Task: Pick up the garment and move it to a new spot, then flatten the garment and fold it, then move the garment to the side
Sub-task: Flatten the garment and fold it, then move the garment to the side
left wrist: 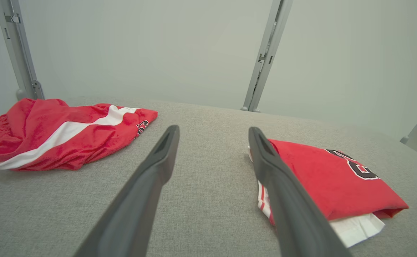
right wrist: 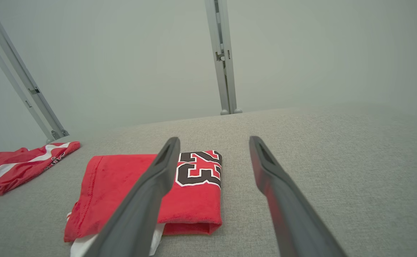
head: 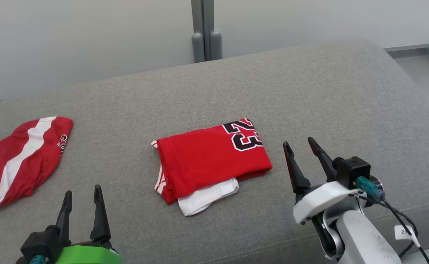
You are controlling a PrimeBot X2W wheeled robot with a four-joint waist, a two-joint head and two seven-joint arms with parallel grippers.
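A red jersey (head: 210, 157) with a black "23" lies folded into a rectangle at the middle of the grey cushion, a white layer poking out at its near edge. The left wrist view has this jersey (left wrist: 329, 182) at right, and in the right wrist view the jersey (right wrist: 122, 189) sits at lower left. My left gripper (head: 83, 193) is open near the front edge, to the left of the jersey and apart from it. My right gripper (head: 299, 144) is open just right of the jersey, holding nothing.
Red shorts (head: 16, 157) with a white stripe lie crumpled at the cushion's left end, also in the left wrist view as shorts (left wrist: 58, 132). The grey cushion (head: 309, 95) drops off at right and front. A grey wall post (head: 205, 33) stands behind.
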